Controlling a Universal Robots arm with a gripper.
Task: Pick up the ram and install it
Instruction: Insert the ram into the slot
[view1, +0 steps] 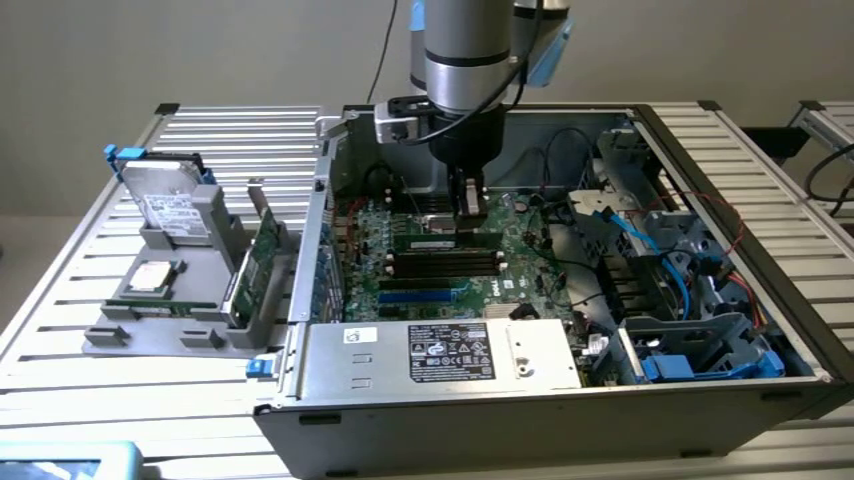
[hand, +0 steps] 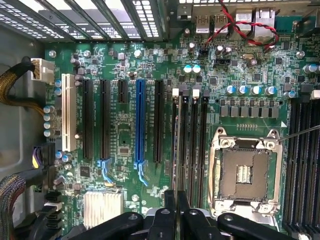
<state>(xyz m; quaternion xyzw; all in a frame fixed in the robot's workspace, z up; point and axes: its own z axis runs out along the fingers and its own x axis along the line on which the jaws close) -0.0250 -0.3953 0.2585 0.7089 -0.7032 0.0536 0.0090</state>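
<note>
The arm reached down into the open computer case (view1: 400, 425). The gripper (view1: 467, 212) was shut tight on the ram (view1: 447, 243), pinching its thin top edge between its fingers (hand: 170, 207). The ram (hand: 174, 140) stood on its edge at the first of four black slots (hand: 194, 145) on the green board (hand: 125, 135), the one closest to the blue slot (hand: 139, 120). I could not tell if it was pushed all the way in. On the exterior view's left, a gray stand (view1: 147, 335) held a hard drive (view1: 167, 205) and a wide green card (view1: 267, 255).
</note>
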